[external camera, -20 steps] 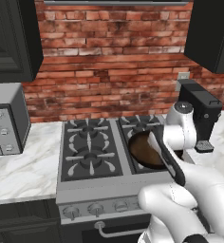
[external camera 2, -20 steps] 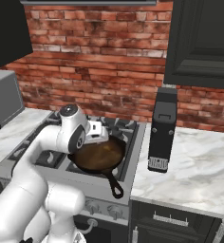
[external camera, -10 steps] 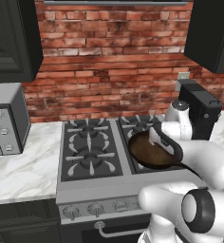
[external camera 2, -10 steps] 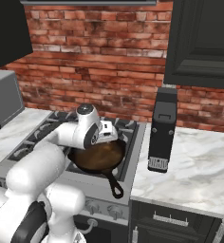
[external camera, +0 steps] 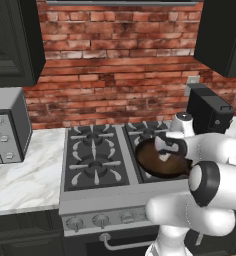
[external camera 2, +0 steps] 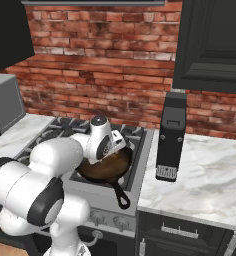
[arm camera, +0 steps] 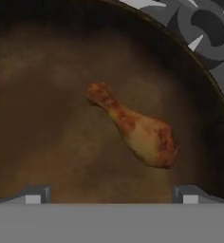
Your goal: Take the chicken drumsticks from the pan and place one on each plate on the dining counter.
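The pan [external camera: 157,165], a black skillet with a brownish inside, sits on the stove's front right burner, and its long handle [external camera 2: 121,196] points toward the front edge. One golden-brown chicken drumstick [arm camera: 135,129] lies in the pan [arm camera: 47,118], its thin end up and to the left in the hand view. My gripper [arm camera: 111,197] hangs open just above the pan floor, near the drumstick's thick end, with nothing between its fingertips [arm camera: 34,194]. In the base views the gripper [external camera: 166,152] [external camera 2: 115,150] points down into the pan [external camera 2: 104,169]. The plates and the dining counter are out of view.
The gas stove [external camera: 95,155] stands in a marble counter [external camera 2: 205,175]. A grey microwave [external camera: 5,130] is at the left. A tall black appliance [external camera 2: 171,135] stands right of the stove, close to the pan. Dark cabinets hang above against a brick wall.
The arm's elbow has swung forward and toward the stove's front while the hand stayed over the pan and came lower. The gripper stays open.
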You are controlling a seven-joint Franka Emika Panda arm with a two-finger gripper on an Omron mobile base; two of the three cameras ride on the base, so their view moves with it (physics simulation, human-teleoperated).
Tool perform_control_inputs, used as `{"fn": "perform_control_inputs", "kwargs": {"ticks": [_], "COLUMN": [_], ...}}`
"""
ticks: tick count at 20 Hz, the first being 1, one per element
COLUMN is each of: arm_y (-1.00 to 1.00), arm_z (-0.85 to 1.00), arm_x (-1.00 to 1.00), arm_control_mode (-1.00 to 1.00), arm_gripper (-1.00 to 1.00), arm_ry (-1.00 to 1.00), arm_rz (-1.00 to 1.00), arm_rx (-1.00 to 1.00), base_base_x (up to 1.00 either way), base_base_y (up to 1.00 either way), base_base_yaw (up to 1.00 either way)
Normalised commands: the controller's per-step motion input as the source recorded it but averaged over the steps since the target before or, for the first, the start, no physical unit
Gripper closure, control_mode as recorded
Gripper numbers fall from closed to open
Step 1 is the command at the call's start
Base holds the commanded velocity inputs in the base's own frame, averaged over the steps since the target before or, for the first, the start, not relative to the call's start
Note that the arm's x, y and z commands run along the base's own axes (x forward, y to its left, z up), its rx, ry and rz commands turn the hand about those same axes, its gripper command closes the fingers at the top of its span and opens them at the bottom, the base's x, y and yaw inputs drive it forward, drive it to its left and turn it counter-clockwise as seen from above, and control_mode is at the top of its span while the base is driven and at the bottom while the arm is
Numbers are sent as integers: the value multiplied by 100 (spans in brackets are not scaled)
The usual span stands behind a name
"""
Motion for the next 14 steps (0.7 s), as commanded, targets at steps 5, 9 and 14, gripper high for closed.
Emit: {"fn": "perform_control_inputs", "kwargs": {"ticks": [5,9,14], "arm_y": [-22,-13,0], "arm_z": [-10,-15,-29], "arm_x": [26,21,25], "arm_control_mode": [-100,-100,-100], "arm_gripper": [-100,-100,-100], "arm_ry": [2,0,0], "arm_rz": [36,31,26], "arm_rx": [-13,-13,-16], "base_base_x": [0,0,0], "base_base_y": [0,0,0], "base_base_yaw": [0,0,0]}}
